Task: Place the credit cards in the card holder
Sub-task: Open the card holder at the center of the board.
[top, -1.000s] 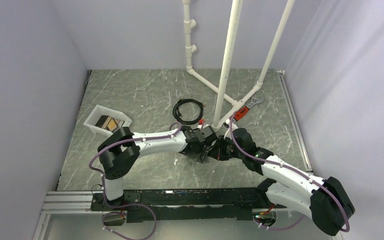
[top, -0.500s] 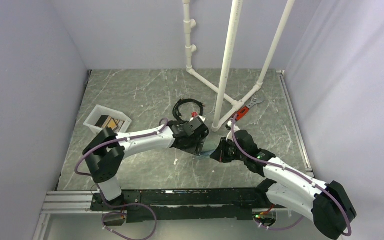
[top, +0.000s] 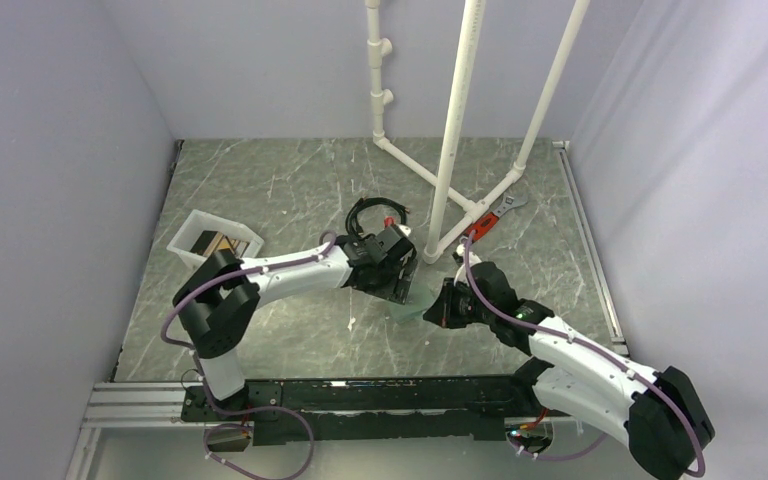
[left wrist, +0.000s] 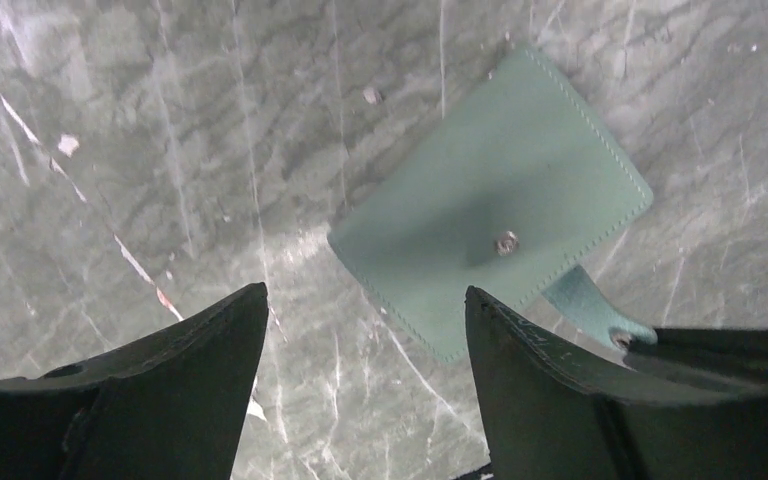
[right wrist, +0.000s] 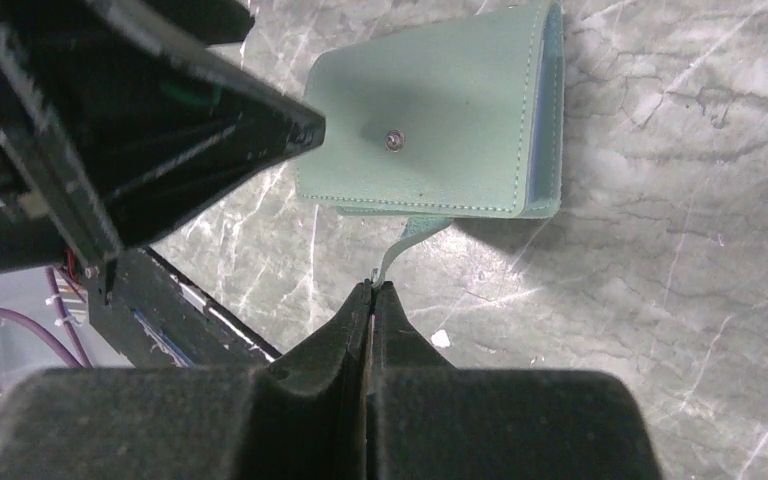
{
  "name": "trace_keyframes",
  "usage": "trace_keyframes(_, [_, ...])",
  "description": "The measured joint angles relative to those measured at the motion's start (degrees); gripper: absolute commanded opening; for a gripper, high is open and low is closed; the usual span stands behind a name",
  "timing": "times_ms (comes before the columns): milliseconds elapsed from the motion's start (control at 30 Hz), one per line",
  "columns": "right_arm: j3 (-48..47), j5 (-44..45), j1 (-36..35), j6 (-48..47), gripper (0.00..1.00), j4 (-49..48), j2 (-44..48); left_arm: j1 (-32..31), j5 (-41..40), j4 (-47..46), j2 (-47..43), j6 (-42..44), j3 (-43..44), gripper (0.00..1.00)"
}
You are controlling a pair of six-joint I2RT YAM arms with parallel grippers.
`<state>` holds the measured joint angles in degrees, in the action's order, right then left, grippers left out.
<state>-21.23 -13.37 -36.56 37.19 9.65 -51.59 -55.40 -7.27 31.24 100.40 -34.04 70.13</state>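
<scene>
At centre, the right gripper (right wrist: 372, 290) pinches the tab (right wrist: 412, 238) of the flat grey-green stitched card holder (right wrist: 430, 120), likely to open it, while the left gripper (left wrist: 360, 305) hovers agape, empty.

From above, the credit cards (top: 217, 245) in the white tray (top: 182, 237) are too small to count. On the card holder (right wrist: 430, 130), the strap (right wrist: 408, 238) tip vanishes inside the pinched right claw (right wrist: 371, 292) (6 o'clock, its wrist view); pockets hidden.
</scene>
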Motion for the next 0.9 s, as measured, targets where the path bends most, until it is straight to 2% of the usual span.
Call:
trace_keyframes(167, [0.00,0.02,0.00,-0.39,0.00,1.60,1.11,1.60,3.82,-2.58,2.08,1.66,1.07,0.87])
trace_keyframes(367, [-0.24,0.04,0.04,-0.83,0.00,3.69,1.81,0.74,9.38,-8.98,-0.68,3.85,-4.61,0.91])
trace_keyframes(533, [-0.50,0.00,0.11,-0.83,0.00,4.28,2.32,-1.31,8.68,-8.61,-1.33,6.16,-5.35,0.91])
trace_keyframes(667, [-0.87,0.00,0.15,-0.83,0.00,4.52,2.43,-2.82,5.84,-6.27,0.72,6.82,-2.43,0.91])
trace_keyframes(900, [-1.14,-0.02,0.17,-0.83,0.00,4.74,2.99,-3.21,3.08,-5.18,2.45,7.45,-1.31,0.91])
